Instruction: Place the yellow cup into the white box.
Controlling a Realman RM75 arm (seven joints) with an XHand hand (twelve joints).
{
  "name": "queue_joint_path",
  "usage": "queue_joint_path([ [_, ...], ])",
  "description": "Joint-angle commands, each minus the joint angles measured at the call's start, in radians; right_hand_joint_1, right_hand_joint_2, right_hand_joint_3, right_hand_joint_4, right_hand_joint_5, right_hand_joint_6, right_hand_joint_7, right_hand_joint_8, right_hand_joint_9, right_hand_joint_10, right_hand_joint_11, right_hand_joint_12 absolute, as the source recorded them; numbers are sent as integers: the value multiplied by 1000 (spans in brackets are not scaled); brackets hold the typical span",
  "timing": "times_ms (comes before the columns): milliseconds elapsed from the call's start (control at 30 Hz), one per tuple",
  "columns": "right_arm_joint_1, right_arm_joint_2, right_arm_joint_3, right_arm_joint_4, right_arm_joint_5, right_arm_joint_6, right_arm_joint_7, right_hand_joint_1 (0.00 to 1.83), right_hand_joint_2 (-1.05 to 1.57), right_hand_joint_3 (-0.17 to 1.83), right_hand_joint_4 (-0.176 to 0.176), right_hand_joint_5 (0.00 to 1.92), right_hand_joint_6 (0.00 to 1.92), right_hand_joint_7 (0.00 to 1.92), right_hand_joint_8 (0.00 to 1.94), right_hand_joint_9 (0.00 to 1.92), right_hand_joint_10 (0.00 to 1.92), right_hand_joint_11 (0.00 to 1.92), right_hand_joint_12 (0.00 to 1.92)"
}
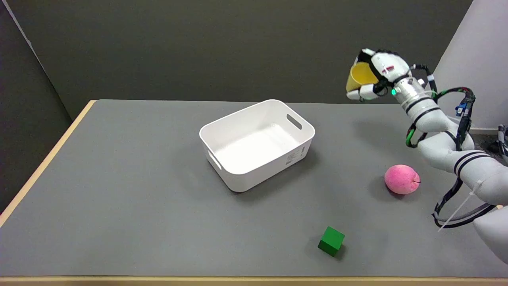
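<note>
Nearest the camera, a green cube is sitting on the grey worktop, towards the front edge and right of centre. Further back and to the right, a pink peach-like ball is resting on the worktop, just beside the white forearm of the right arm, which is reaching in from the lower right and rising over the worktop's right side.

Near the middle of the worktop, the white box is standing upright and turned at an angle to the edges, with a slot handle in each short wall. Its inside is showing only bare white floor; nothing is lying in it.

Farthest back, the robot hand is hanging in the air above the worktop's far right part, well apart from the box and to its right. Its fingers are wrapping around the yellow cup, gripping it clear of the surface. The cup appears to be tilted on its side with its mouth facing the camera, though the fingers are hiding part of its rim.
</note>
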Motion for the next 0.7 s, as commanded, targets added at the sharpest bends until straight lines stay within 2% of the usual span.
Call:
queue_joint_path([
  [33,-66,22,16,341,12,144,110,1341,1167,144,-176,545,1644,813,1250,790,1384,852,1550],
  [100,-75,22,8,363,30,167,199,1338,1182,119,-176,538,1657,806,1257,784,1387,859,1536],
  [200,-86,22,-23,400,63,207,294,1338,1152,185,-176,539,1674,799,1265,787,1391,799,1625],
  [267,-96,22,-47,429,68,224,326,1337,1128,240,-176,542,1691,787,1271,790,1396,806,1659],
  [300,-100,17,-65,448,69,233,338,1335,1166,162,-176,540,1693,781,1268,786,1397,818,1582],
  [433,-102,-7,-134,491,60,277,348,1333,1173,154,-176,539,1703,770,1271,783,1402,816,1570],
  [700,-109,-154,-211,421,61,351,400,1332,1167,171,-176,537,1711,765,1276,780,1402,771,1576],
])
